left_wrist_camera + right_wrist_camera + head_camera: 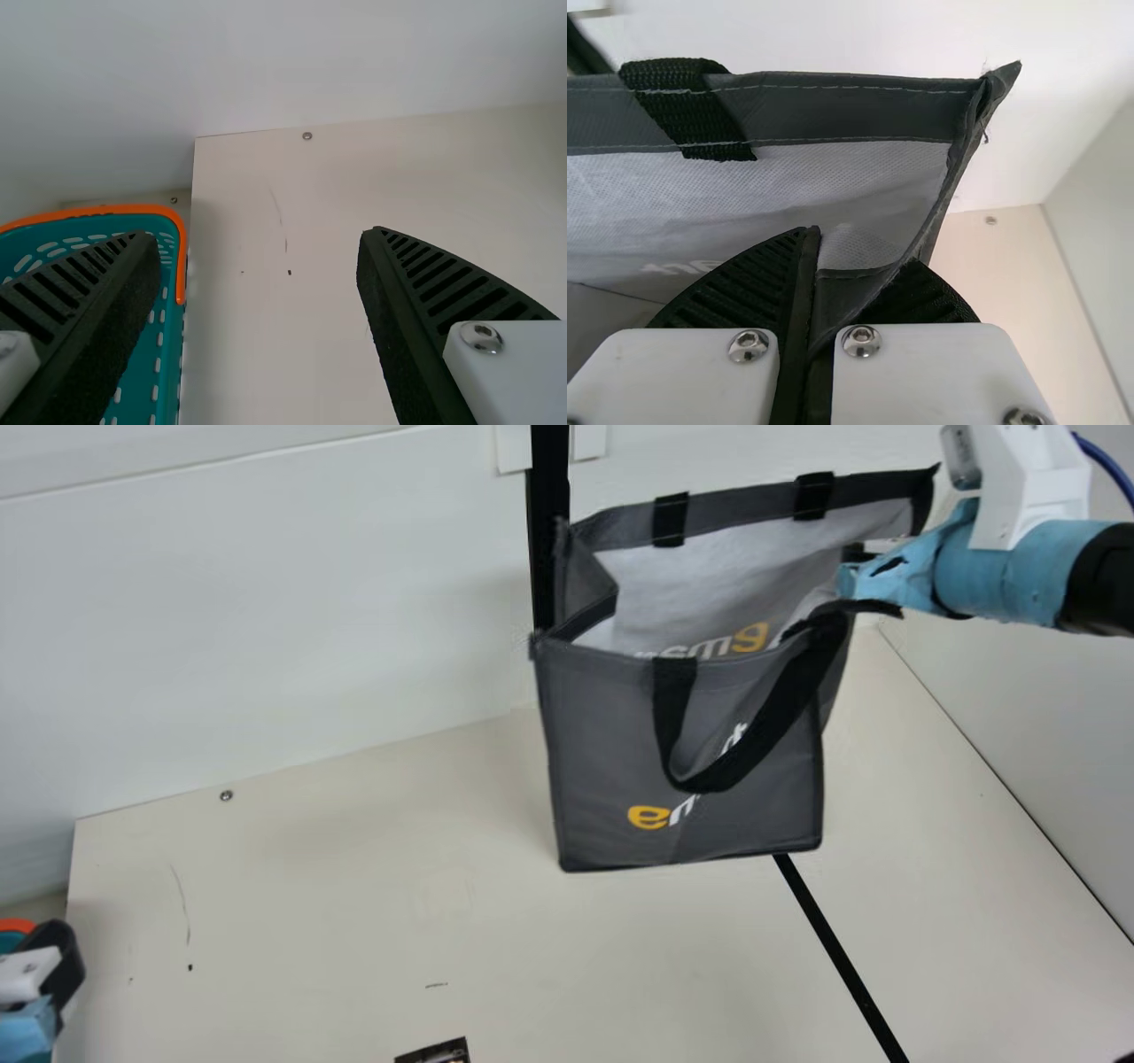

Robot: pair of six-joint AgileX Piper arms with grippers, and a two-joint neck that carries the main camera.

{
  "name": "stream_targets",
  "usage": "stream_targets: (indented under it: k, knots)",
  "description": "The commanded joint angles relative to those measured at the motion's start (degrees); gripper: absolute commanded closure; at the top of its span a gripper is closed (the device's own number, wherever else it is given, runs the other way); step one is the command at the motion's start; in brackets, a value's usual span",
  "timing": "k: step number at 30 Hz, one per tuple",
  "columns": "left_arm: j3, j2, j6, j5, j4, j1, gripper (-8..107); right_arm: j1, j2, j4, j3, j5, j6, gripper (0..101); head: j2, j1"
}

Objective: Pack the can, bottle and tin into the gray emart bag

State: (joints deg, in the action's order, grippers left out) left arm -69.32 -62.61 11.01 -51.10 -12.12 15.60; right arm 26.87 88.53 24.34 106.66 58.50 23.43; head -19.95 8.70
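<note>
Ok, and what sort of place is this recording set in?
Probably a robot test bench: a cream table with pale panels behind it, and a robot's right hand pinching the edge of a shopping bag.

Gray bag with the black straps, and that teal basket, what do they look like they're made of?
The gray bag seems to be matte synthetic fabric, possibly nonwoven: stitched edges, soft folds. Its black straps look like woven webbing, given the coarse weave. The teal basket is probably molded plastic, smooth, with regular slots.

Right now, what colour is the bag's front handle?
Front handle is black; main view shows it best.
</note>
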Motion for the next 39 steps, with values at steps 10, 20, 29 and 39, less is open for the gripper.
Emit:
stream_targets:
  k: [10, 20, 29, 39]
  knots:
    - [0.0, 0.0, 0.0, 0.0, 0.0, 0.0, 9, 7.62, 4.22, -1.84, 4.91, 0.52, 1.46, 101, -0.05, 1.3]
    - [0.0, 0.0, 0.0, 0.0, 0.0, 0.0, 9, 13.17, 8.49, -3.89, 9.48, -0.42, 1.55, 101, -0.05, 1.3]
    - [0.0, 0.0, 0.0, 0.0, 0.0, 0.0, 9, 16.86, 11.79, -4.49, 13.11, -0.1, 1.1, 101, -0.05, 1.3]
    - [0.0, 0.0, 0.0, 0.0, 0.0, 0.0, 9, 18.97, 13.97, -4.02, 15.92, 0.79, 0.52, 81, -0.05, 1.3]
